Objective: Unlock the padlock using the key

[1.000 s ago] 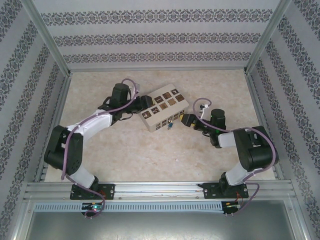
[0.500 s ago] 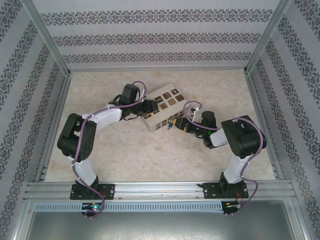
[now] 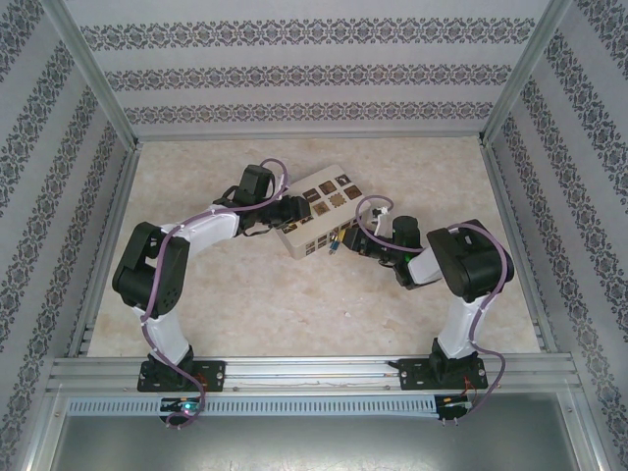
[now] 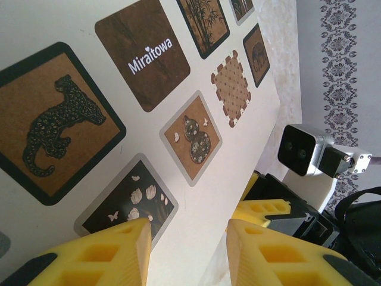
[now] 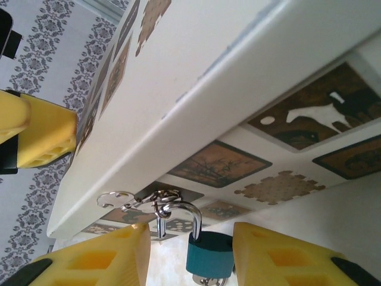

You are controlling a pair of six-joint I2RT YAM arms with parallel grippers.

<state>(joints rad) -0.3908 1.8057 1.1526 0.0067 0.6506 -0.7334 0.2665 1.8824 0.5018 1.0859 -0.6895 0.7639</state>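
From above, look at the middle of the pale counter (image 3: 294, 304). Find a cream box (image 3: 319, 208) with brown picture squares there, lying slanted. Find the left pincer (image 3: 290, 209) right up against the box's 9 o'clock end. Find the right pincer (image 3: 346, 238) just beside the box, at its 4 o'clock side. Spot the tiny blue padlock (image 3: 335, 245) at the box's 5 o'clock edge, between the box and that pincer.

Now look from the right wrist. See the padlock (image 5: 208, 253) at 6 o'clock, under the box (image 5: 208, 77), hooked on by a thin silvery shackle (image 5: 191, 210). See silvery wire rings (image 5: 134, 199) at the shackle's 9 o'clock, joined to it. See the right pincer (image 5: 189, 227) spread, with the padlock in the gap between two yellow fingers (image 5: 95, 259). Notice clear space between the padlock and the finger at 7 o'clock. Notice the finger at 5 o'clock just beside the padlock; cannot tell about a touch there. No pinch on anything.

Now look from the left wrist. See the left pincer (image 4: 187, 223) at 6 o'clock, yellow fingers (image 4: 107, 253) apart, over the box (image 4: 202, 202) with its leopard square. Cannot tell about a pinch on the box. See the other arm's small camera (image 4: 302, 149) at 3 o'clock.
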